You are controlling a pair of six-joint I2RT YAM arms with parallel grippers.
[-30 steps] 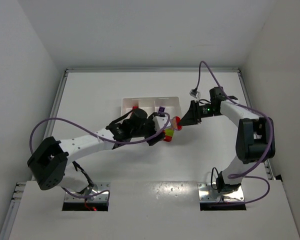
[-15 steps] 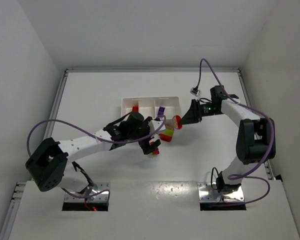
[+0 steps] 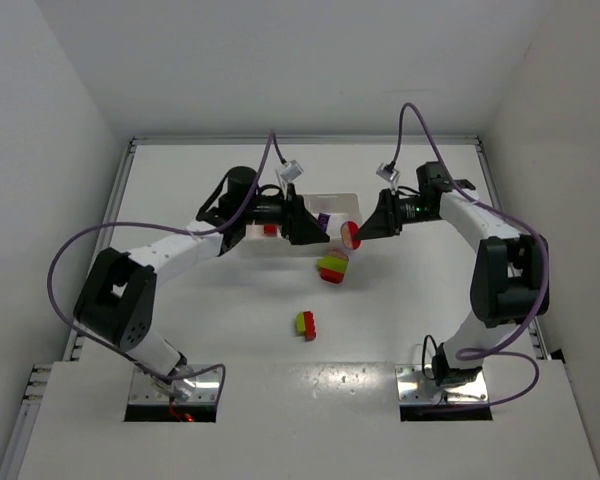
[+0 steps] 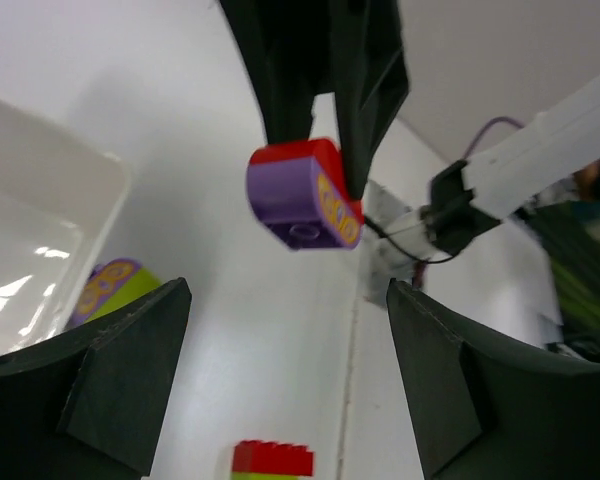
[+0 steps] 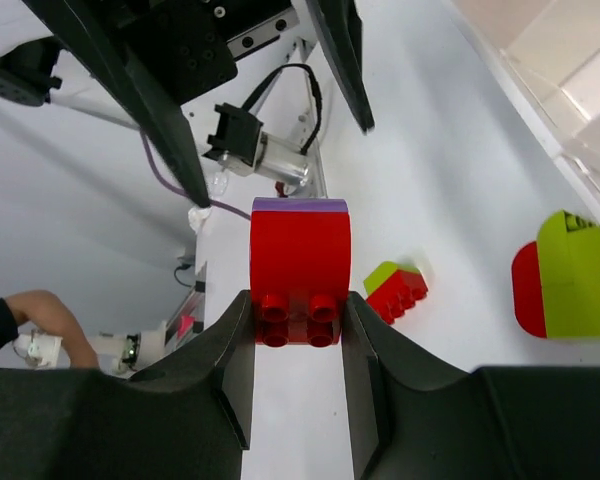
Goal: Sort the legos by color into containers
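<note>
Two jaws of the right gripper (image 5: 298,318) clamp the red half of a red-and-purple brick pair (image 5: 300,255), held in the air near the right end of the white tray (image 3: 335,199). Facing it, the left gripper (image 4: 285,375) has its jaws spread wide and empty. To split the pair cleanly, the left jaws probably need to close squarely on the purple half and pull straight off. On the table (image 3: 180,310) lie a striped clump (image 3: 332,268) and a yellow-green and red clump (image 3: 305,325).
</note>
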